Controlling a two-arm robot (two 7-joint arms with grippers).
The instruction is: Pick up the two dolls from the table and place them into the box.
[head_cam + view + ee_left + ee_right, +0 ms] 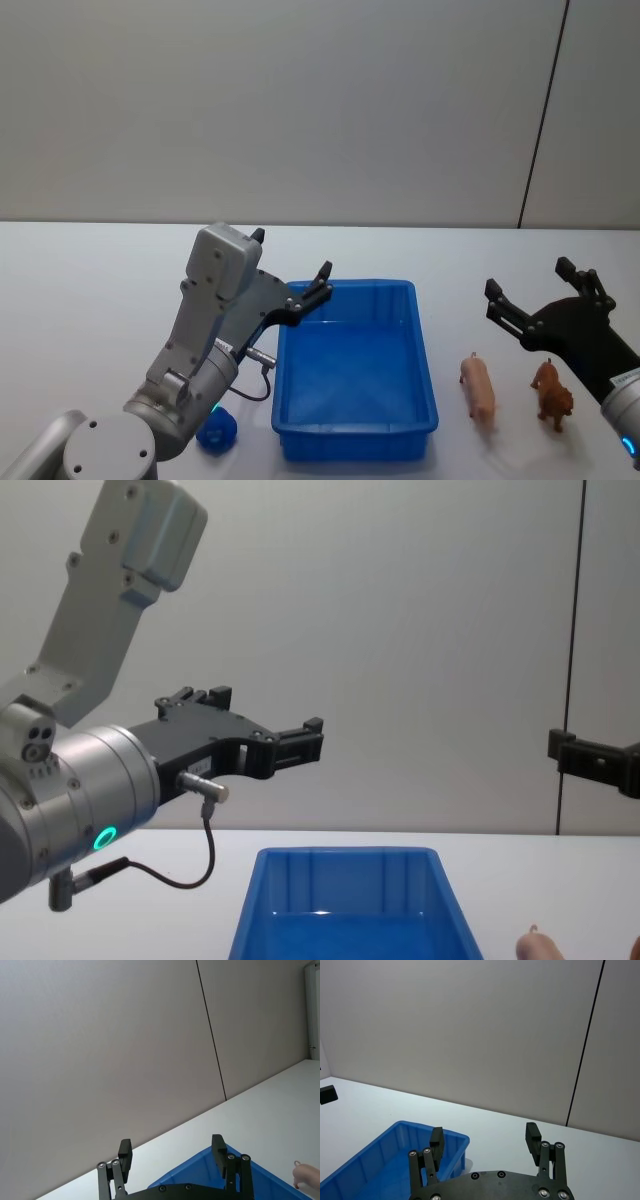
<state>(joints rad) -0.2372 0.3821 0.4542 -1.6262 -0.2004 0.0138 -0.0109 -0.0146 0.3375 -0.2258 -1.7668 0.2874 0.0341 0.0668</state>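
Observation:
The blue box [423,345] stands in the middle of the white table [90,290] with nothing visible inside. A pale pink pig doll [478,387] lies on the table to the box's right. A small dark blue doll [217,429] sits by the box's near left corner, partly hidden by my left arm. My left gripper [292,254] hovers open and empty over the box's far left corner. My right gripper [528,277] hangs open and empty above and behind the pig. The left wrist view has the left gripper [171,1151], the box [200,1172] and the pig [306,1176].
A brown dog-like figure [552,393] stands just right of the pig, under my right gripper. A grey wall rises behind the table. Bare tabletop spreads to the far left and behind the box.

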